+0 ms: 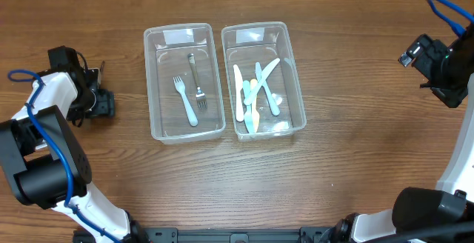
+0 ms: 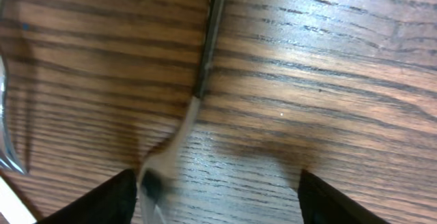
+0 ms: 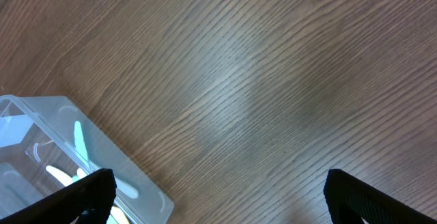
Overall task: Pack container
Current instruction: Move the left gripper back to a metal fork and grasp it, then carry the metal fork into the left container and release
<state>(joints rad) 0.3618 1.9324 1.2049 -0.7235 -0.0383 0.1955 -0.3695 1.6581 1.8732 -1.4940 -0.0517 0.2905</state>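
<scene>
At the far left of the overhead view, the left gripper (image 2: 217, 183) is hovering low with its jaws apart, straddling the metal end of a dark-handled metal utensil (image 2: 205, 46) lying flat on the table (image 1: 355, 169). This looks like lining up a pick. The utensil's neck is sitting just beside the lower-left finger, so centring seems needed. Centre-left, the left container (image 1: 150, 87) is holding two forks (image 1: 189, 87) with room left. The right container (image 1: 300, 95) is carrying plastic cutlery (image 1: 255, 95). At upper right, the right gripper (image 3: 218, 179) is waiting wide open and empty over bare wood.
</scene>
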